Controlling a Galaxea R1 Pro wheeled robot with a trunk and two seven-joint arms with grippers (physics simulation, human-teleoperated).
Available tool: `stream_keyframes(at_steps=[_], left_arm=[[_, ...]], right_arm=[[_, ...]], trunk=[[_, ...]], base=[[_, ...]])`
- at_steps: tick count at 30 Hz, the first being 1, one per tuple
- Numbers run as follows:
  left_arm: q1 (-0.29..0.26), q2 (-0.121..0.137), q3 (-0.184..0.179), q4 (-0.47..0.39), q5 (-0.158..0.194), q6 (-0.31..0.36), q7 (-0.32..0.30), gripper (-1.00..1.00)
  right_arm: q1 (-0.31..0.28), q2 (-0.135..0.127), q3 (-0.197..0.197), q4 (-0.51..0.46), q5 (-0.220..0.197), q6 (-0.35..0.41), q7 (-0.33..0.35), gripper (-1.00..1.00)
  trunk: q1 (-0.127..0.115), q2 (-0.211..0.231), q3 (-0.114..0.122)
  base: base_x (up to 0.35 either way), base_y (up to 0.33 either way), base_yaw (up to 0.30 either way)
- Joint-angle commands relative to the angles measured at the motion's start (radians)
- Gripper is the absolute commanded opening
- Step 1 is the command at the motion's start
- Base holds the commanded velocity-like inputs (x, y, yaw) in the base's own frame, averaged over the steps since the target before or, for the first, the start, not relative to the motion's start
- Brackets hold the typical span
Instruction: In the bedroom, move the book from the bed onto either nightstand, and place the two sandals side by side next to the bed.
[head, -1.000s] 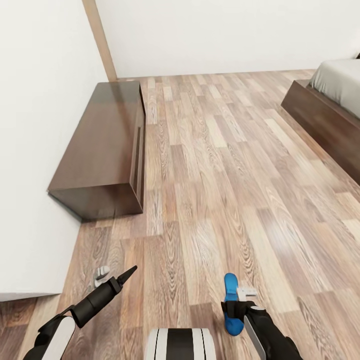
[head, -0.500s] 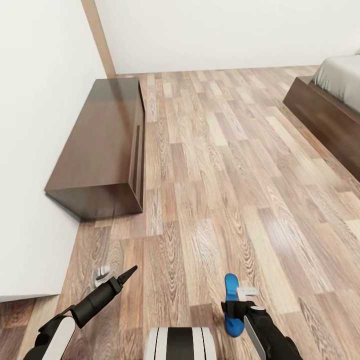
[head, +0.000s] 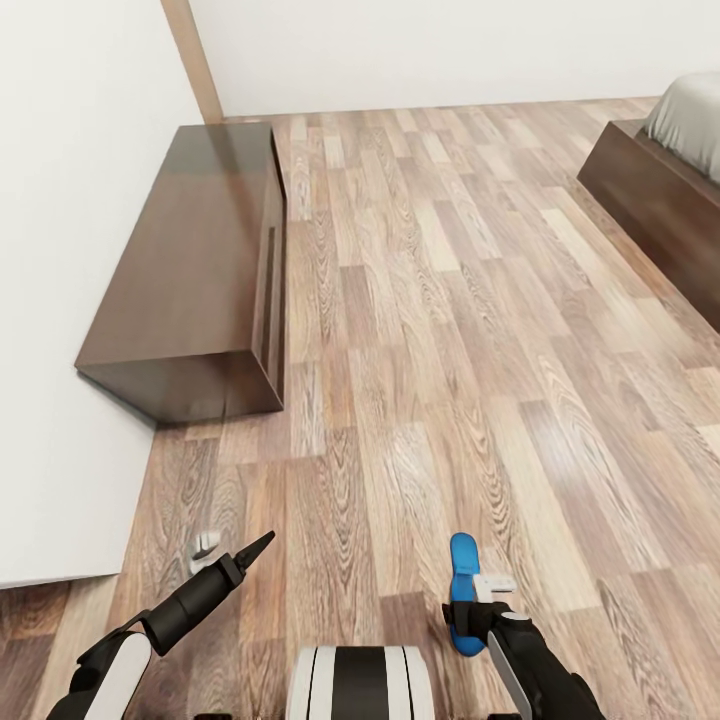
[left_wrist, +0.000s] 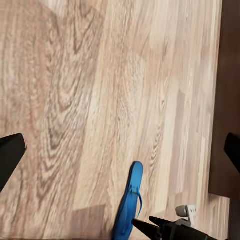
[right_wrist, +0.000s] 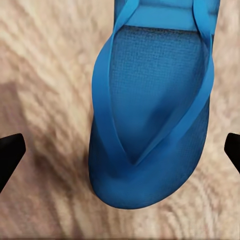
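Above the wood floor (head: 420, 330), the right gripper (head: 478, 608) hung open over a blue sandal (head: 461, 592); the left gripper (head: 232, 562) hung with jaws apart, near a dark dresser (head: 190, 280).

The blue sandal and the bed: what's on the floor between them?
Nothing: in the head view just bare wood floor lies between the sandal and the bed.

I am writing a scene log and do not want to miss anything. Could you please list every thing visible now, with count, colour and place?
sandal: one, bright blue, on the floor below the open right gripper
dresser: one, dark brown, long and low, against the left wall
bed: one, off-white mattress on dark brown platform, far right
floor: light wood planks
walls: white
left gripper: black, low left, holding nothing
right gripper: black, low right, open above the sandal
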Motion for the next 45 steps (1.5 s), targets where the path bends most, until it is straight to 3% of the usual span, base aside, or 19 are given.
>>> stream_keyframes(at_steps=[1,21,24,31,45], left_arm=[[0.0,0.0,0.001,0.0,0.008,0.008,-0.001,1.0],[0.0,0.0,0.001,0.0,0.006,0.008,-0.001,1.0],[0.0,0.0,0.001,0.0,0.006,0.007,-0.001,1.0],[0.0,-0.001,0.001,0.001,0.006,0.007,0.0,1.0],[0.0,-0.004,-0.001,0.029,0.006,0.006,0.002,1.0]], right_arm=[[0.0,0.0,-0.001,-0.002,0.0,0.005,0.0,1.0],[0.0,0.0,-0.001,-0.002,0.0,0.005,0.0,1.0],[0.0,0.0,-0.001,-0.004,0.001,-0.001,0.0,1.0],[0.001,-0.001,0.0,-0.004,0.002,-0.218,0.0,1.0],[0.001,-0.002,-0.001,0.0,0.005,-0.275,0.0,1.0]], trunk=[[0.0,0.0,-0.005],[0.009,-0.005,-0.082],[0.009,-0.005,-0.082],[0.009,-0.005,-0.082],[0.009,-0.005,-0.082]], base=[[0.0,0.0,0.0],[0.0,0.0,0.0],[0.0,0.0,0.0],[0.0,0.0,0.0],[0.0,0.0,0.0]])
